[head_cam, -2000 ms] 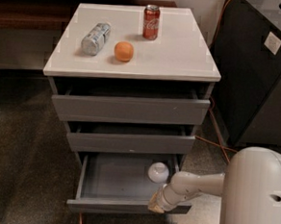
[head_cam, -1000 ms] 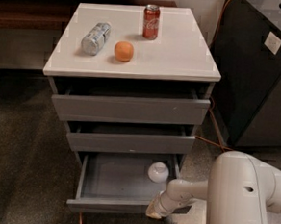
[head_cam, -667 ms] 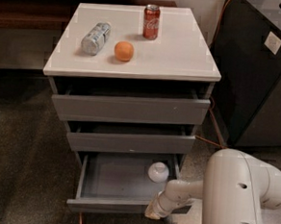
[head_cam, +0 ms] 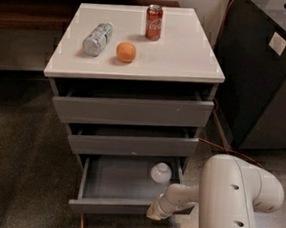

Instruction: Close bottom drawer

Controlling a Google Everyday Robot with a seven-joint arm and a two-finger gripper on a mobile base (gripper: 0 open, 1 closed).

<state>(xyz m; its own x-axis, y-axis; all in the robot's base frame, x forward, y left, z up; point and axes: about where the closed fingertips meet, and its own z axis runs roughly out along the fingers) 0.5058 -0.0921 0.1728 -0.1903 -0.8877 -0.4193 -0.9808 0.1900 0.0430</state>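
**Bottom drawer open, gripper at its front**

The bottom drawer (head_cam: 119,206) stands pulled out in the lower middle of the frame, below the middle drawer (head_cam: 131,145). The gripper (head_cam: 154,213) is against the drawer's front panel, near its right end. Whether it is released or clenched cannot be told. A white round object (head_cam: 161,172) sits in the tray at the back right. On the cabinet top (head_cam: 186,55) are a red can (head_cam: 154,22), an orange (head_cam: 126,52) and a lying silver can (head_cam: 97,38).

Bottom drawer (head_cam: 126,206): tray rear hidden under middle drawer (head_cam: 133,145). Gripper (head_cam: 154,214): at its front's right end. Arm (head_cam: 230,200): right of it, cut by lower edge. Pale round item (head_cam: 161,172) inside: unidentifiable.
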